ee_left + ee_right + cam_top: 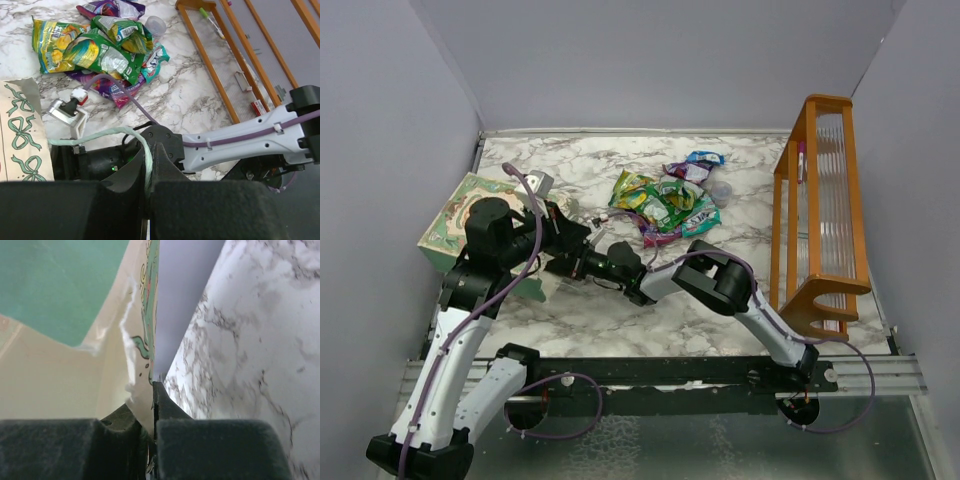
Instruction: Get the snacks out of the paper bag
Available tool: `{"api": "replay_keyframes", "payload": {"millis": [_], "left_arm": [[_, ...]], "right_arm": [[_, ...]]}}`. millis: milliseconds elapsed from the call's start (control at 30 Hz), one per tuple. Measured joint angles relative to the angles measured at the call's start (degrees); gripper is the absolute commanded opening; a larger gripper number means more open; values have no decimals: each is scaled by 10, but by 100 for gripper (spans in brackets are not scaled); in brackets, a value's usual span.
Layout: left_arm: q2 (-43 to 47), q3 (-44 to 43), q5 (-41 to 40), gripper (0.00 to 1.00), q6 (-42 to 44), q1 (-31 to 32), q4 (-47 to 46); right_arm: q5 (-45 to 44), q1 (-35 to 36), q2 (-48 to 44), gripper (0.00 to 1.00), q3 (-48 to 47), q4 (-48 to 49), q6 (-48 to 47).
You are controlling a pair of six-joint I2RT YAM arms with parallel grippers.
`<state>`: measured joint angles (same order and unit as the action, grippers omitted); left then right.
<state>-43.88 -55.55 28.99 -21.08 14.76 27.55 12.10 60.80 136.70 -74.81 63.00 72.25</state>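
Observation:
The paper bag (448, 222) lies on its side at the left, green with a cream patterned front (20, 135). My left gripper (560, 222) is shut on its pale string handle (100, 134), which runs between the jaws in the left wrist view (148, 175). My right gripper (560, 266) is shut on the edge of the bag's wall (142, 345), as the right wrist view (153, 407) shows. Several snacks (665, 203) lie heaped on the marble table, right of the bag; they are yellow-green, purple and teal (95, 50). No packet shows inside the bag.
A small clear plastic cup (720, 190) stands at the right of the snack heap and also shows in the left wrist view (156, 25). An orange wooden rack (820, 210) stands along the right edge. The right arm (240, 140) stretches across the table's front.

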Motion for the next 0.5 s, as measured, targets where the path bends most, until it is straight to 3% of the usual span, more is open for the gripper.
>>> {"api": "replay_keyframes", "payload": {"millis": [500], "left_arm": [[12, 49, 30, 0, -2, 0, -14]], "right_arm": [[-37, 0, 99, 5, -132, 25, 6]]}}
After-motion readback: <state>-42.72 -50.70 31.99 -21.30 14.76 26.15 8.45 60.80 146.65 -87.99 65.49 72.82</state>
